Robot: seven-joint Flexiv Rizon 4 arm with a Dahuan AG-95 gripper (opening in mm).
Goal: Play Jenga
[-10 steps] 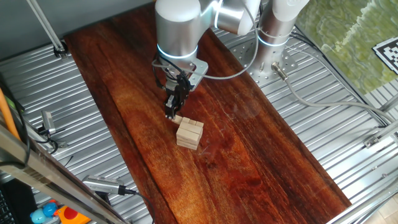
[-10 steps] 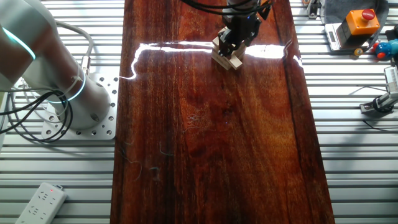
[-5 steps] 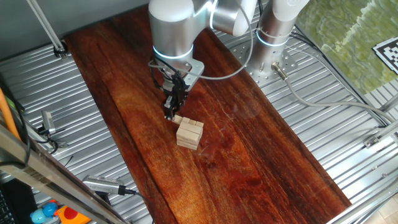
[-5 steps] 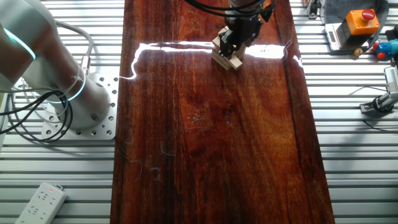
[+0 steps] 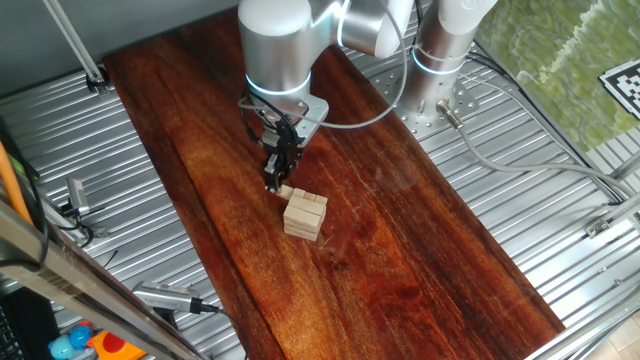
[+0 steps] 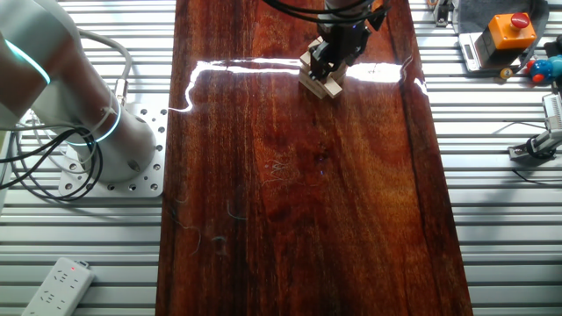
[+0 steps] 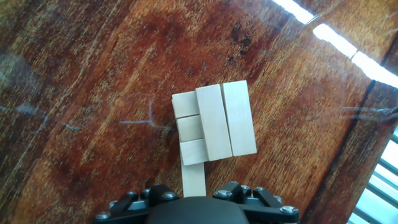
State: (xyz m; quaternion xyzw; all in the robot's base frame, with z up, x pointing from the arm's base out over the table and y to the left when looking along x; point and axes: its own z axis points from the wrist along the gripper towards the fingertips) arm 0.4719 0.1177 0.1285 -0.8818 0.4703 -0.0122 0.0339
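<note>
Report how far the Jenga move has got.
Done: one block already sticks out of the stack toward the gripper. In hand: the gripper is near that block's end; whether the jaws grip it cannot be told. Left: drawing it fully free and placing it.

Robotics lab bench. Dark wooden board (image 6: 299, 175) lay on ribbed aluminium table (image 6: 509, 228); arm base (image 6: 105, 149) was bolted to perforated plate; emergency-stop button (image 6: 509, 26), power strip (image 6: 57, 285), loose cables (image 6: 35, 167), printed marker tag (image 5: 625, 82) stood around.
</note>
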